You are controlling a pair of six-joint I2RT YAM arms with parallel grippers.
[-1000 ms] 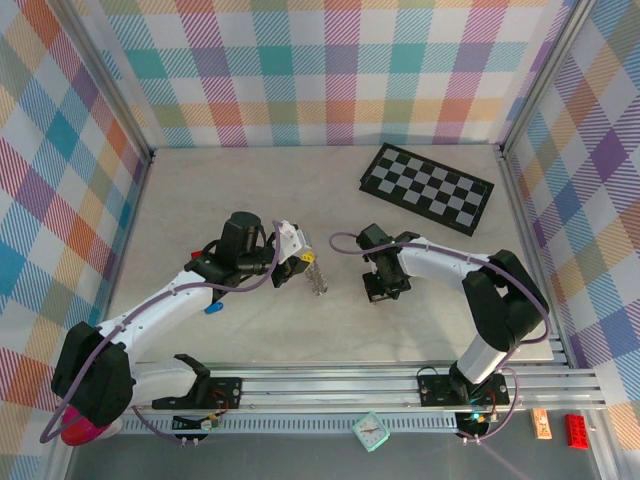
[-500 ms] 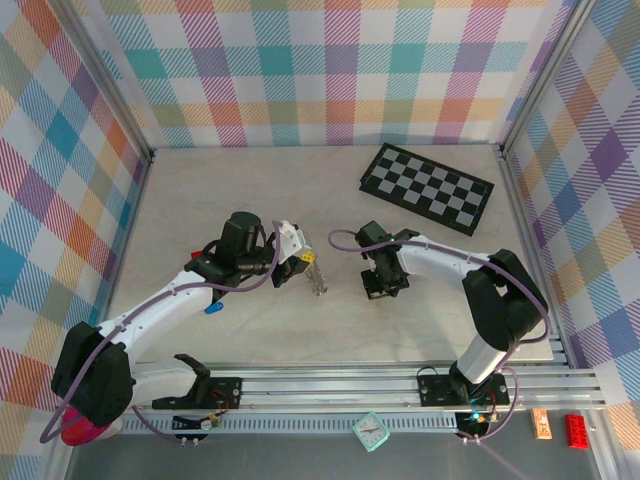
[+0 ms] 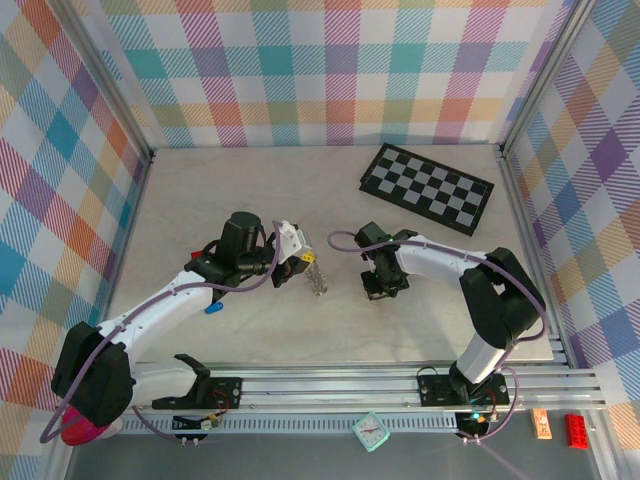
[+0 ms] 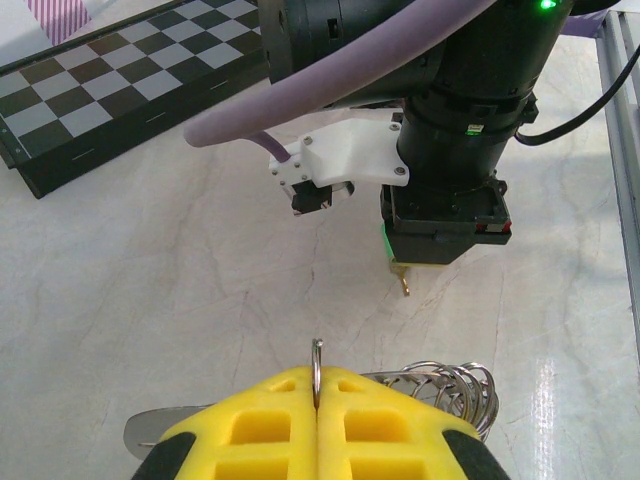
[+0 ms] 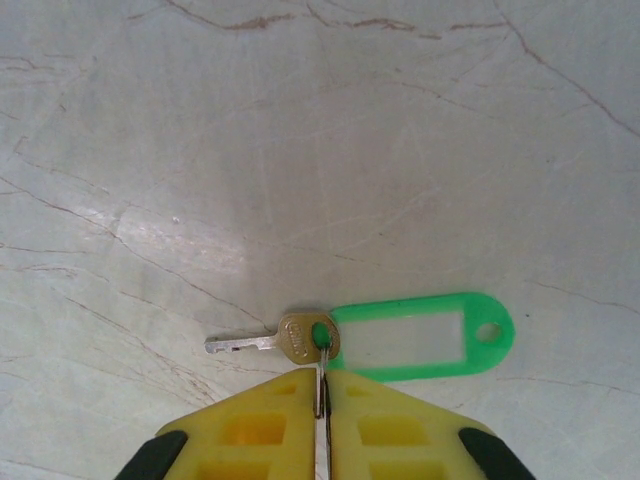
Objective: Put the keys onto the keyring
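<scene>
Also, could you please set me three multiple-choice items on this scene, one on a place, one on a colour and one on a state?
1. Where does the chequered board lie?
A. at the near left corner
B. at the far right of the table
C. under the left arm

2. What colour is the tag on the key at the right gripper?
A. red
B. green
C. purple

3. How is the left gripper?
A. wide open
B. shut on nothing
C. shut on the keyring

Answers: B, the top view shows the board far right; B, the right wrist view shows a green tag; C, the yellow fingers pinch the thin ring.
</scene>
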